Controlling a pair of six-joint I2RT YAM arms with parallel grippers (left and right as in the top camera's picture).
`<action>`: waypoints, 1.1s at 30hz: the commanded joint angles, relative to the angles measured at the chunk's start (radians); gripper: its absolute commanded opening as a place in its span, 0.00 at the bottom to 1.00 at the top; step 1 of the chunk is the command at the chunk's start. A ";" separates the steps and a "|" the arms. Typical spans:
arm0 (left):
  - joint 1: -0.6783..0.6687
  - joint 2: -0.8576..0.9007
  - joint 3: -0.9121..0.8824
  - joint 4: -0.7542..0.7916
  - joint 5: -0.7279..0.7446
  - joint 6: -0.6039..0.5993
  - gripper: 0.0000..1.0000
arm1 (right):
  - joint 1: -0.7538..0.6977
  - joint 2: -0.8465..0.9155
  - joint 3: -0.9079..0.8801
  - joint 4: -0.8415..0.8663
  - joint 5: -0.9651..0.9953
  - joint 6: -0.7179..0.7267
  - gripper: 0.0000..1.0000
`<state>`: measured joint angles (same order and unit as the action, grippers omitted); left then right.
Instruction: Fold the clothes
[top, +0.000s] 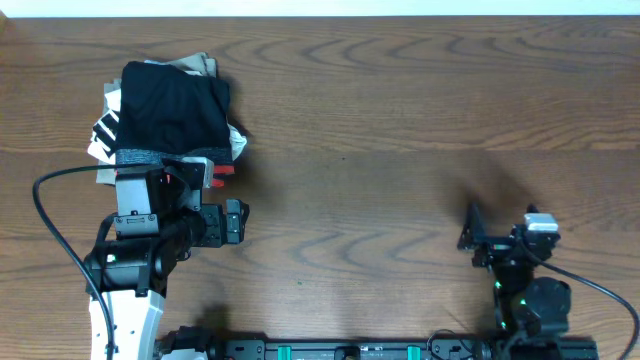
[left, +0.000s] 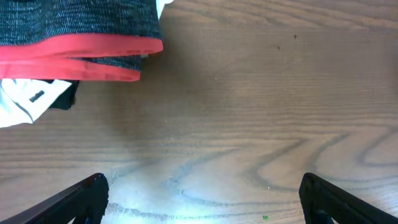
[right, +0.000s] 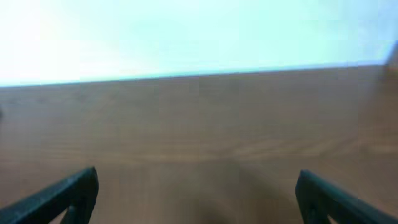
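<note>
You had the long black stretchy leggings (top: 172, 105) lying as a folded bundle at the far left of the brown wooden worktop (top: 400, 120). They rested on a white shirt with black lettering (top: 103, 128) and a khaki garment (top: 200, 66). Their grey heathered waistband (left: 74, 25), edged in coral-red, faced the near side.

The left pincer (left: 202, 190) stood spread wide just on the near side of that waistband, holding nothing. The right pincer (right: 198, 190), well apart at the near right, was likewise spread and empty.

Expect the fabric to be light, soft and stretchy: it would likely sag, drag and pull out of shape rather than lift as one piece. The doubled waistband appeared the firmest part. Take hold there, pinching through both layers, and keep clear of the shirt beneath.
</note>
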<state>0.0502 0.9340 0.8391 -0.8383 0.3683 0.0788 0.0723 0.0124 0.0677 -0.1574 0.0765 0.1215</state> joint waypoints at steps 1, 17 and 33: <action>-0.002 0.000 0.004 -0.003 0.013 -0.001 0.98 | 0.013 -0.008 -0.063 0.094 0.002 -0.027 0.99; -0.002 0.000 0.004 -0.003 0.013 -0.001 0.98 | 0.012 -0.007 -0.063 0.090 -0.013 -0.022 0.99; -0.002 0.000 0.004 -0.003 0.013 -0.001 0.98 | 0.012 -0.007 -0.062 0.090 -0.013 -0.022 0.99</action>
<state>0.0502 0.9340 0.8391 -0.8387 0.3687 0.0788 0.0765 0.0120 0.0116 -0.0689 0.0708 0.1158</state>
